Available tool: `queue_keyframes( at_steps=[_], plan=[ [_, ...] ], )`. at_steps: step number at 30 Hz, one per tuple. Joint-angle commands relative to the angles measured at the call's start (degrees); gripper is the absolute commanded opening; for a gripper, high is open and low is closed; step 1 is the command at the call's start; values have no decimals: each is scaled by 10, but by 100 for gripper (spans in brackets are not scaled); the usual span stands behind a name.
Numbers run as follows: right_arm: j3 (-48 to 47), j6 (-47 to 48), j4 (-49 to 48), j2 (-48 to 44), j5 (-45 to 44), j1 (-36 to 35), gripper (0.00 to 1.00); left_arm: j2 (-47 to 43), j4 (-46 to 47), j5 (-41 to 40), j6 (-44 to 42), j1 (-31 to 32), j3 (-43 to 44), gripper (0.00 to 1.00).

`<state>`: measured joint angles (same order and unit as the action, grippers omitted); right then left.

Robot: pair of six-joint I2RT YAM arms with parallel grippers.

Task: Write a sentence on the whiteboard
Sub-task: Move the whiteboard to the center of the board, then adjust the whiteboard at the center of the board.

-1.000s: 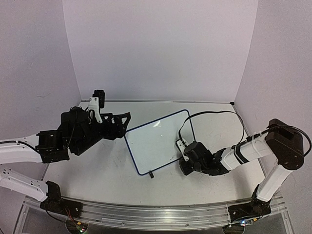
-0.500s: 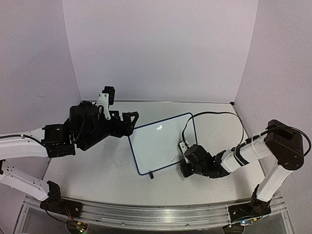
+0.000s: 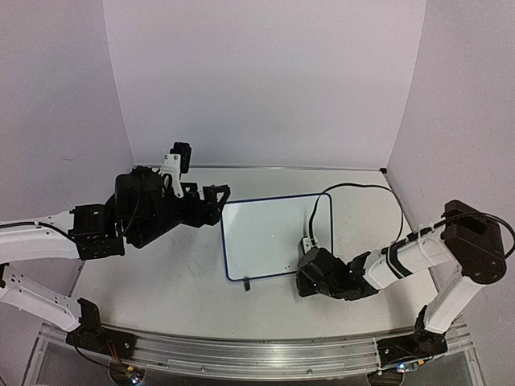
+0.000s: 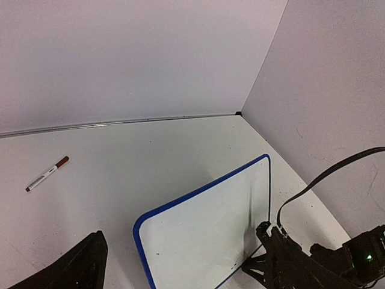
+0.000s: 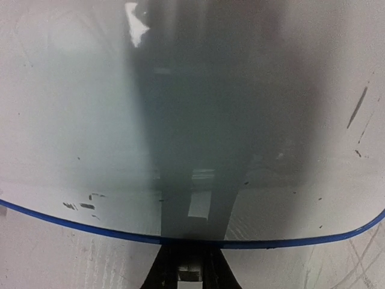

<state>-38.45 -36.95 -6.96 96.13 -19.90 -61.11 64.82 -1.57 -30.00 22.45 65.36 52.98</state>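
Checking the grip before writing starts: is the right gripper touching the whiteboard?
Touching. The right wrist view shows the right gripper clamped on the blue rim of the whiteboard.

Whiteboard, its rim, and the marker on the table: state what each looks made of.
The whiteboard: smooth glossy coated panel, likely melamine or painted steel; it shows a dark mirror-like reflection and a glare spot. Its rim: thin blue strip with rounded corners, probably moulded plastic. The marker: white barrel with a reddish-brown cap, probably plastic; too small to be sure.
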Motion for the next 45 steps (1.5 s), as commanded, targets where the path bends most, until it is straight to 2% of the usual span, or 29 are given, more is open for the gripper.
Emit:
queue_keyframes(
  at_steps=[1, 5, 10, 12, 16, 21, 24, 27, 33, 38, 45],
  plan=[
    [-65, -80, 48, 12, -94, -25, 25, -13, -6, 9, -6, 1, 39, 92],
    [-64, -55, 67, -23, -97, -27, 57, -14, -7, 11, -3, 1, 41, 92],
    [-36, 2, 86, -129, -63, -28, 76, -12, -7, 14, -5, 1, 43, 93],
    [-33, 15, 106, -171, -52, -28, 77, -11, -8, 11, -8, 1, 45, 93],
    [-24, 20, 179, -267, -105, -1, 83, -9, -12, 4, -15, 1, 51, 94],
    [-7, 95, 181, -307, -30, 181, 84, 1, -11, -7, -18, 0, 57, 95],
    [-17, 142, 159, -278, 6, 274, 87, 15, -10, -8, -21, 0, 61, 96],
    [-19, 174, 116, -228, 90, 352, 87, 32, -20, 7, -31, 0, 82, 97],
    [-28, 232, 38, -155, 144, 368, 83, 22, -28, 38, -26, -13, 88, 100],
    [-11, 270, -11, -149, 214, 361, 79, 16, -25, 51, -13, -23, 75, 99],
    [-7, 287, -46, -145, 264, 332, 77, 27, -21, 65, -14, -29, 75, 99]
  ],
)
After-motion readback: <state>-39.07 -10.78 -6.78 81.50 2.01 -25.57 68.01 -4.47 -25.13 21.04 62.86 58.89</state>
